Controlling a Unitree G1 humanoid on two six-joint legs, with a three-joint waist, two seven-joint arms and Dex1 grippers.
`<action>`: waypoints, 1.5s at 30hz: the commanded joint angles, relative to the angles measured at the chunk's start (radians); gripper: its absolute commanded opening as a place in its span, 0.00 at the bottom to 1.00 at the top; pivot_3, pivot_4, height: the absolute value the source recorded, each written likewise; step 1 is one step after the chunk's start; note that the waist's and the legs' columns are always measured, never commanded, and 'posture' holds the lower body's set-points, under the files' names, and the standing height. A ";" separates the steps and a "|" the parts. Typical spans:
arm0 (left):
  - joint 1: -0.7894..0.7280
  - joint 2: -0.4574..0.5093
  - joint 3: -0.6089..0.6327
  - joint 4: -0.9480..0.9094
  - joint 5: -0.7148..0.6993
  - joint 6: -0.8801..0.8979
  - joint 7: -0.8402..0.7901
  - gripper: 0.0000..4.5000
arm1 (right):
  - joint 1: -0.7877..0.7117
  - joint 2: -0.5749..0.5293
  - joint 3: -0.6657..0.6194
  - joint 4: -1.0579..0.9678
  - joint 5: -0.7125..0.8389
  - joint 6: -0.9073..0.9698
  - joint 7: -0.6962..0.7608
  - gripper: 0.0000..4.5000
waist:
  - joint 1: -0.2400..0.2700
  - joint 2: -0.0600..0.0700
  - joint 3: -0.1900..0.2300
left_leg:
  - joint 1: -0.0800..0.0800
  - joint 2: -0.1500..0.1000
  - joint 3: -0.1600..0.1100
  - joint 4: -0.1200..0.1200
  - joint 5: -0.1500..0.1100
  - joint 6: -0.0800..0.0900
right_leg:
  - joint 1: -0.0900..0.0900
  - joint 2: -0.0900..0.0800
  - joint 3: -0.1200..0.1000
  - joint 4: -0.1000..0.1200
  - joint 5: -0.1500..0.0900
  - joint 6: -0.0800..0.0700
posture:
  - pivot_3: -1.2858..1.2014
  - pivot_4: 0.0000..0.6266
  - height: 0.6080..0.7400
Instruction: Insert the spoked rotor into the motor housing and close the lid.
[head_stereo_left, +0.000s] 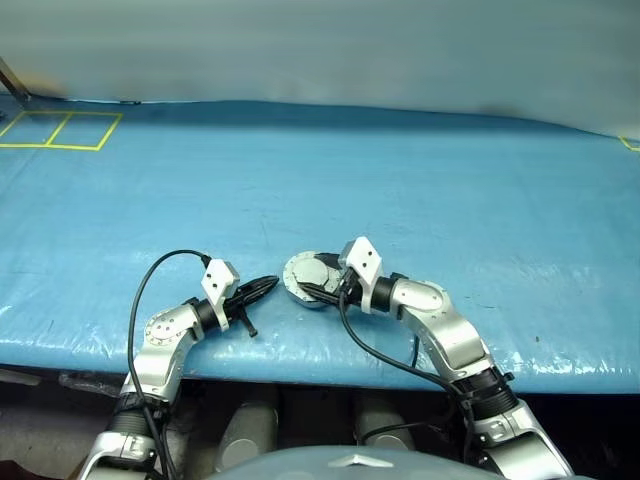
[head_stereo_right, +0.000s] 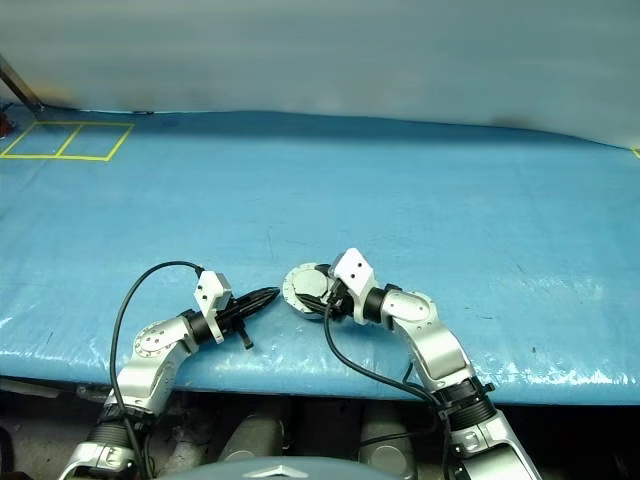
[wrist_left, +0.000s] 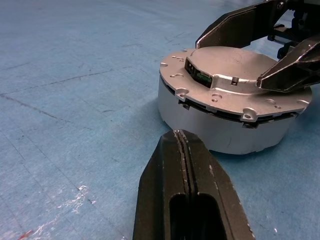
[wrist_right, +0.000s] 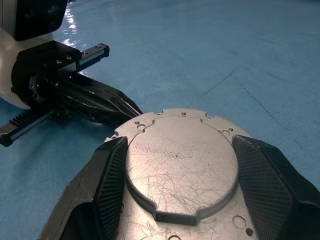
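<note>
The wide worktop (head_stereo_left: 420, 200), covered in a wrinkled blue sheet, ran across the whole scene, with thin yellow tape lines (head_stereo_left: 60, 130) marking squares at its far left corner. Near the front edge, roughly in the middle, sat the motor housing (wrist_left: 225, 125), a shallow round silver metal case. Its lid (wrist_right: 182, 165), a plain pale silver disc scratched across the top, lay shut down flat on the case, with small screw holes dotted around the rim. No spoked wheel lay in sight on the sheet around it.

The right end effector (wrist_right: 182, 175) reached in from the right, its two black fingers (wrist_right: 262, 175) spread wide, one on each side of the lid, their ribbed pads facing the raised centre of the disc. Whether the pads were actually touching the metal could not be told.

The left end effector (wrist_left: 184, 150) came in from the left and pointed at the side wall of the case, its tip just beside it but apart. Its two black fingers were pressed together with nothing between them. A black cable (head_stereo_left: 150, 280) looped up behind its wrist.
</note>
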 joint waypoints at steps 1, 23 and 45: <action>-0.004 -0.004 0.004 -0.011 0.004 -0.023 0.004 0.00 | -0.006 -0.008 -0.004 -0.019 -0.010 -0.017 -0.004 0.66 | 0.001 0.000 0.000 | 0.000 0.000 0.000 0.000 0.000 0.000 | 0.000 0.000 0.000 0.000 0.000 0.000 | 0.52 0.24 1.00; 0.001 -0.003 0.002 -0.015 -0.001 -0.017 0.000 0.00 | -0.044 -0.025 0.004 0.032 -0.020 -0.011 0.019 0.66 | 0.000 0.000 0.000 | 0.000 0.000 0.000 0.000 0.000 0.000 | 0.000 0.000 0.000 0.000 0.000 -0.001 | 0.52 0.24 1.00; 0.003 -0.003 0.006 -0.017 -0.001 -0.021 0.006 0.00 | -0.045 -0.019 0.024 0.064 -0.071 0.001 -0.010 0.66 | -0.005 0.000 0.000 | 0.001 0.000 0.000 0.000 0.000 0.000 | 0.000 0.000 0.000 0.000 0.000 0.000 | 0.52 0.24 1.00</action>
